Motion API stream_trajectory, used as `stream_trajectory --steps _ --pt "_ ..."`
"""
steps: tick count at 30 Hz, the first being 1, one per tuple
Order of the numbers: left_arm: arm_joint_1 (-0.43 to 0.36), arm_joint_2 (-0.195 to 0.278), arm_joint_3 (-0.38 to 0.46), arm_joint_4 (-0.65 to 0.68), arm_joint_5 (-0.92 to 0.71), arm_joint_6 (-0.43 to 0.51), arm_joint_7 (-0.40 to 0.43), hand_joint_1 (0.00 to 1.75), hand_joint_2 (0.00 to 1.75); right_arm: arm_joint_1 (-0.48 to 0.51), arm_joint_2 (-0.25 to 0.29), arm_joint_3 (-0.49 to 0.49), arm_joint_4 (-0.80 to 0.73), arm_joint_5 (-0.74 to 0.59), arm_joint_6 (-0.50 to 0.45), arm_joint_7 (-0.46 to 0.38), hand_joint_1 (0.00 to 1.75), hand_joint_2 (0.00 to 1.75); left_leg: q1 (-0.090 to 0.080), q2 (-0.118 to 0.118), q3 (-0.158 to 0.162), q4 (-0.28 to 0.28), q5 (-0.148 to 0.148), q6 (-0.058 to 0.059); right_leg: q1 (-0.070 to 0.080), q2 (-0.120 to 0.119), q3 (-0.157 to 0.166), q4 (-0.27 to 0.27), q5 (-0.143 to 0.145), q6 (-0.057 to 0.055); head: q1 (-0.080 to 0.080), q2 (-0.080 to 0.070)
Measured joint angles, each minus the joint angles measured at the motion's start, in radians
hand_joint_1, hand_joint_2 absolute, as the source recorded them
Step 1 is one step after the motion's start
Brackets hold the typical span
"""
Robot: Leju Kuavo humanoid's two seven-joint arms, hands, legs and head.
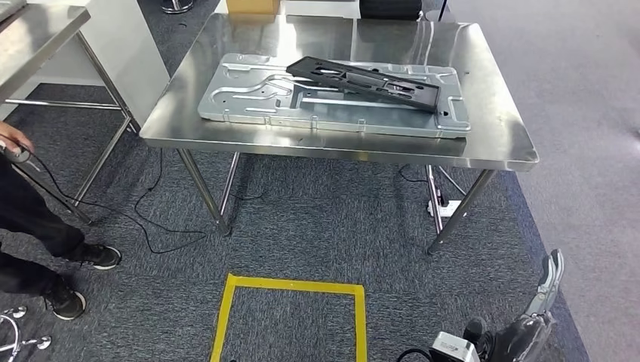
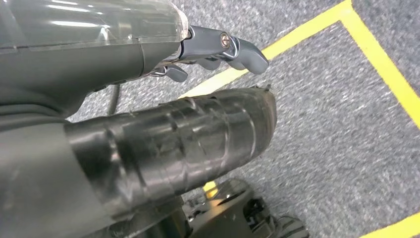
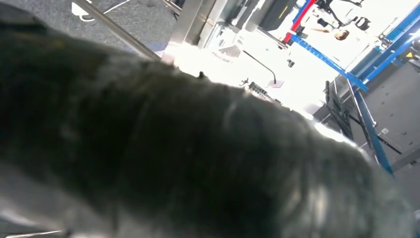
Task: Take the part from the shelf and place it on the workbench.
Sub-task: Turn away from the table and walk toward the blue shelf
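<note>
- The black part (image 1: pixel 364 81) already lies on the grey plate (image 1: pixel 249 98) on the bench (image 1: pixel 498 143): placing looks done.
- Right hand (image 1: pixel 547 283) points upward at near right, left hand (image 2: pixel 223 52) over the floor; their fingers I cannot tell.
- Next: nothing but standing clear.

Black part on the bench
The long black plastic frame (image 1: pixel 364 81) lies flat, angled across a grey metal panel (image 1: pixel 332 105) mid-bench (image 1: pixel 498 143).
</note>
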Motion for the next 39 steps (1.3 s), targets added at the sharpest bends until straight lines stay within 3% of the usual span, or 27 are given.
stream_trajectory --steps 1,2,3,4,6,8,9,12,13,15,17,18,19,20,22,24,25,28,30,32,33,34,35,37,39 --pt "0.0 0.0 0.0 0.0 0.0 0.0 0.0 0.0 0.0 0.001 0.0 -0.001 -0.001 0.0 0.0 0.0 0.0 0.0 -0.001 0.001 -0.013 0.001 0.01 0.004 -0.002 0.0 -0.015 0.061 -0.049 0.004 0.0 0.0" --pt "0.0 0.0 0.0 0.0 -0.001 0.0 0.0 0.0 0.0 0.001 0.0 -0.002 -0.001 -0.001 0.0 0.0 0.0 0.0 -0.002 0.002 -0.026 0.002 0.019 0.006 -0.004 0.0 -0.025 0.12 -0.081 0.007 0.0 0.0" --pt "0.0 0.0 0.001 0.0 -0.001 0.0 0.0 0.0 0.0 0.002 0.0 -0.003 -0.001 -0.001 0.0 0.0 0.0 0.0 -0.003 0.003 -0.039 0.005 0.028 0.005 -0.006 0.0 -0.027 0.162 -0.089 0.01 0.0 0.0" --pt "0.0 0.0 0.001 0.0 -0.001 0.0 0.0 0.0 0.0 0.002 0.0 -0.005 -0.001 -0.001 0.0 0.0 0.0 0.0 -0.003 0.003 -0.053 0.01 0.036 0.003 -0.008 0.0 -0.015 0.177 -0.076 0.012 0.0 0.0" --pt "0.0 0.0 0.002 0.0 -0.001 0.0 0.0 0.0 0.0 0.002 0.0 -0.006 -0.001 -0.001 0.0 0.0 0.0 0.0 -0.003 0.003 -0.08 0.022 0.049 -0.002 -0.011 0.0 0.058 0.102 -0.024 0.013 0.0 0.0" --pt "0.0 0.0 0.002 0.0 -0.001 0.0 0.0 0.0 0.0 0.001 0.0 -0.006 -0.003 -0.001 0.0 -0.001 0.0 0.0 -0.005 0.002 -0.102 0.038 0.057 -0.01 -0.01 0.001 0.153 -0.032 -0.015 0.007 0.0 0.0" --pt "0.0 0.0 0.002 0.0 -0.001 0.0 0.0 0.0 0.0 0.001 0.0 -0.006 -0.004 -0.001 0.0 -0.001 0.0 0.0 -0.006 0.002 -0.109 0.045 0.061 -0.016 -0.007 0.001 0.182 -0.08 -0.023 0.003 0.0 0.0" --pt "0.0 0.0 0.003 0.0 -0.001 0.0 0.0 0.0 0.0 0.003 0.0 -0.007 -0.006 -0.001 0.0 -0.002 0.0 0.0 -0.004 0.0 -0.124 0.053 0.073 -0.035 -0.004 0.001 0.184 -0.116 -0.025 -0.014 0.0 0.0" --pt "0.0 0.0 0.004 0.0 -0.001 0.0 0.0 0.0 0.0 0.003 0.0 -0.007 -0.006 -0.001 0.0 -0.002 0.0 0.0 -0.002 -0.002 -0.132 0.066 0.059 -0.041 -0.005 0.0 0.177 -0.119 -0.017 -0.022 -0.001 0.0" --pt "0.001 0.0 0.006 0.0 -0.001 -0.001 0.0 0.0 0.0 0.004 0.0 -0.007 -0.006 -0.001 0.0 -0.002 0.0 0.0 0.001 -0.007 -0.16 0.139 -0.012 -0.05 -0.006 -0.004 0.16 -0.124 0.001 -0.038 -0.002 0.0" --pt "0.002 0.0 0.006 0.0 -0.001 -0.001 0.0 0.0 0.0 0.004 0.0 -0.007 -0.006 -0.001 0.0 -0.002 0.0 0.0 0.004 -0.008 -0.194 0.257 -0.096 -0.055 -0.003 -0.005 0.138 -0.124 0.018 -0.044 -0.002 0.0" --pt "0.003 0.0 0.006 0.0 -0.001 -0.001 0.0 0.0 0.0 0.004 0.0 -0.007 -0.006 -0.001 0.0 -0.002 0.0 0.0 0.006 -0.008 -0.201 0.303 -0.114 -0.057 -0.001 -0.006 0.126 -0.123 0.026 -0.044 -0.002 0.0" --pt "0.003 0.0 0.006 0.0 -0.001 -0.001 0.0 0.0 0.0 0.004 0.0 -0.007 -0.006 -0.001 0.0 -0.002 0.0 0.0 0.007 -0.008 -0.193 0.321 -0.109 -0.058 0.0 -0.006 0.114 -0.121 0.034 -0.043 -0.002 0.0" --pt "0.003 0.0 0.006 0.0 -0.001 -0.001 0.0 0.0 0.0 0.005 0.0 -0.007 -0.006 -0.001 0.0 -0.002 0.0 0.0 0.007 -0.008 -0.169 0.304 -0.086 -0.058 0.0 -0.006 0.102 -0.118 0.041 -0.041 -0.002 0.0" --pt "0.001 0.0 0.007 0.0 -0.001 -0.001 0.0 0.0 0.0 0.005 0.0 -0.007 -0.006 -0.001 0.0 -0.002 0.0 0.0 0.008 -0.008 -0.077 0.189 -0.033 -0.055 0.0 -0.006 0.082 -0.11 0.053 -0.036 -0.003 0.0" --pt "-0.003 0.0 0.007 0.0 0.0 -0.001 -0.002 0.0 0.0 0.005 0.0 -0.007 -0.006 -0.001 0.0 -0.002 0.0 0.0 0.005 -0.008 0.006 0.063 -0.024 -0.047 0.003 -0.006 0.067 -0.099 0.064 -0.026 -0.002 0.0" --pt "-0.004 0.0 0.007 0.0 0.0 0.0 -0.003 0.0 0.0 0.005 0.0 -0.007 -0.006 -0.001 0.0 -0.002 0.0 0.0 0.003 -0.009 0.023 0.029 -0.031 -0.044 0.004 -0.008 0.061 -0.096 0.07 -0.021 -0.002 0.0" --pt "-0.002 -0.001 0.008 0.0 0.002 0.0 -0.006 0.0 0.0 0.005 0.0 -0.007 -0.006 -0.001 0.0 -0.002 0.0 0.0 0.006 -0.006 0.017 0.005 -0.026 -0.029 0.003 -0.008 0.049 -0.085 0.075 -0.005 -0.001 0.0" --pt "-0.001 -0.001 0.008 0.0 0.003 0.0 -0.007 0.0 0.0 0.005 -0.001 -0.007 -0.006 -0.001 0.0 -0.003 0.0 0.0 0.009 -0.002 0.007 0.001 -0.011 -0.013 0.002 -0.005 0.024 -0.021 0.021 0.004 0.0 0.0" --pt "0.0 -0.001 0.009 0.0 0.004 -0.001 -0.009 0.0 0.0 0.006 -0.002 -0.007 -0.006 -0.001 0.0 -0.003 0.0 0.0 0.006 0.001 -0.011 0.004 0.0 -0.005 0.0 -0.003 -0.019 0.104 -0.06 0.009 0.0 0.0" --pt "0.0 -0.002 0.009 0.0 0.004 -0.001 -0.011 0.0 0.0 0.006 -0.002 -0.007 -0.006 -0.002 0.0 -0.003 0.0 0.0 0.004 0.002 -0.02 0.006 0.004 -0.004 -0.001 -0.003 -0.033 0.155 -0.083 0.011 0.0 0.0" --pt "0.001 -0.002 0.009 0.0 0.003 -0.001 -0.013 0.0 0.0 0.007 -0.003 -0.007 -0.006 -0.002 0.0 -0.003 0.0 0.0 0.003 0.002 -0.028 0.01 0.008 -0.004 -0.002 -0.003 -0.032 0.177 -0.088 0.012 0.0 0.0" --pt "0.001 -0.002 0.009 0.0 0.003 -0.001 -0.015 0.0 0.0 0.007 -0.003 -0.007 -0.006 -0.002 0.0 -0.003 0.0 0.0 0.003 0.002 -0.035 0.015 0.011 -0.005 -0.004 -0.003 -0.011 0.159 -0.075 0.012 0.0 0.0" --pt "0.001 -0.003 0.009 0.0 0.001 -0.001 -0.017 0.0 0.0 0.006 -0.003 -0.007 -0.006 -0.001 0.0 -0.003 0.0 0.0 0.003 0.001 -0.046 0.026 0.013 -0.008 -0.005 -0.003 0.073 0.034 -0.027 0.008 0.0 0.0" --pt "0.001 -0.004 0.009 0.0 -0.001 -0.001 -0.018 0.0 0.0 0.005 -0.004 -0.007 -0.006 -0.001 0.0 -0.003 0.0 0.0 0.0 0.0 -0.058 0.039 0.014 -0.016 -0.002 -0.002 0.132 -0.074 -0.005 0.001 0.0 0.0"
